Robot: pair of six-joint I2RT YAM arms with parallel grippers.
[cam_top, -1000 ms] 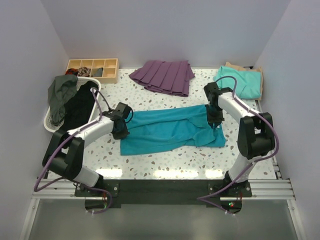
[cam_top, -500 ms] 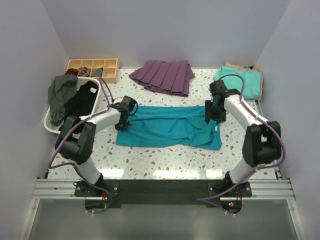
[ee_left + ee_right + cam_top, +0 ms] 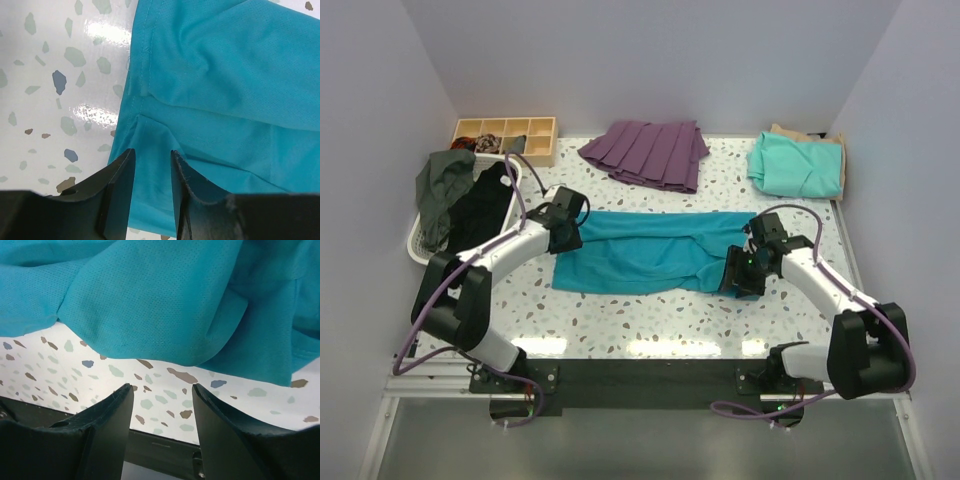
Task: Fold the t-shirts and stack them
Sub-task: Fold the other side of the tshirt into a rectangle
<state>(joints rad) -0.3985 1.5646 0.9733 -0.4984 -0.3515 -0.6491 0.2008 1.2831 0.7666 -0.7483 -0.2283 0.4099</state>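
The deep teal-blue t-shirt [image 3: 650, 252] lies folded into a long flat band across the middle of the table. My left gripper [image 3: 564, 236] hovers over its left end, jaws parted, with the hem and a fold of blue cloth [image 3: 210, 75] below them; the left gripper [image 3: 152, 159] pinches nothing. My right gripper [image 3: 734, 282] is at the shirt's near right corner. In the right wrist view the right gripper [image 3: 162, 390] is open over bare speckled table, the shirt's rounded edge [image 3: 150, 305] just ahead. A mint-green t-shirt [image 3: 798, 166] lies folded on a tan one [image 3: 828, 142] at the back right.
A purple pleated garment [image 3: 646, 152] lies at the back middle. A wooden compartment tray [image 3: 506, 137] sits at the back left, and in front of it a white basket [image 3: 420, 245] holds dark clothes. The table's near edge and a dark rail [image 3: 165, 440] lie just below the right fingers.
Both grippers have opened and let go of the blue shirt, which now lies straighter and further back. The right gripper has dropped toward the shirt's near right corner; the left shifted slightly back.
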